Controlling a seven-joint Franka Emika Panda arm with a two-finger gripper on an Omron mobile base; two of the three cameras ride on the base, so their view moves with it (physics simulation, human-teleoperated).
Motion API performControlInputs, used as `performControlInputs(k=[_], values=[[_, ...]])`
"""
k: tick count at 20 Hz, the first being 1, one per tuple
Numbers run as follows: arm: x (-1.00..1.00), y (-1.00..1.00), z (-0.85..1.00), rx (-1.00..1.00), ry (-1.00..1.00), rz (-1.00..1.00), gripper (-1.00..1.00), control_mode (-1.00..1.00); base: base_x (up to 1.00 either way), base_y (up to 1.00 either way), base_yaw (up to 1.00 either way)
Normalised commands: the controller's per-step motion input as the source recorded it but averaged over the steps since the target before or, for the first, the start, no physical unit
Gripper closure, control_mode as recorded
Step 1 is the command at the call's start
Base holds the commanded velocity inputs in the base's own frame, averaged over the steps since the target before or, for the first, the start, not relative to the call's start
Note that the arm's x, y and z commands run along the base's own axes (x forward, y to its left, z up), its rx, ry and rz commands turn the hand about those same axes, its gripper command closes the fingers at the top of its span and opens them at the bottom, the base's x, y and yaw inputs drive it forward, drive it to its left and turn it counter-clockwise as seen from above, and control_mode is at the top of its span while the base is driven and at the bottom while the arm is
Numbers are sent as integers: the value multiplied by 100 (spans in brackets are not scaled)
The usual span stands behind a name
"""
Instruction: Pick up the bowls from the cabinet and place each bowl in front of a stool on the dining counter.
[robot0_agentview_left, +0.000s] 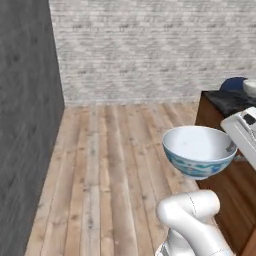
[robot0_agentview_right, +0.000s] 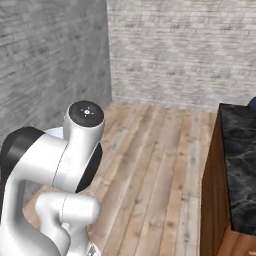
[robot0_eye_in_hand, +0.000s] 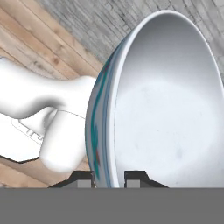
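Pincer (robot0_eye_in_hand: 109, 177) clenched on the rim of the blue-patterned bowl (robot0_agentview_left: 199, 151), one fingertip inside the wall, one outside. Bowl carried upright in the air over the plank floor (robot0_agentview_left: 105, 165), just off the near corner of the black marble desk (robot0_agentview_left: 231, 101). Desk lies to the right of the bowl and beyond; second bowl (robot0_agentview_left: 250, 87) and blue stool (robot0_agentview_left: 233, 83) sit at the far end.

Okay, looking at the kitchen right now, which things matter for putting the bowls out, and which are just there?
Belongs to the job:
- floral bowl, rim clamped in the end effector
- dining counter
- stool behind it
- second bowl, at the frame edge

Just there:
- wood floor
- brick wall
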Motion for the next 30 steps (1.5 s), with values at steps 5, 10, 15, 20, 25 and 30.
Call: performControlInputs(k=[5,10,15,20,25,30], values=[[0,0,0,0,0,0,100,100,100,29,-50],[0,0,0,0,0,0,100,100,100,63,-50],[0,0,0,0,0,0,100,100,100,90,-47],[0,0,0,0,0,0,100,100,100,91,-48],[0,0,0,0,0,0,100,100,100,82,-49],[0,0,0,0,0,0,100,100,100,82,-48]])
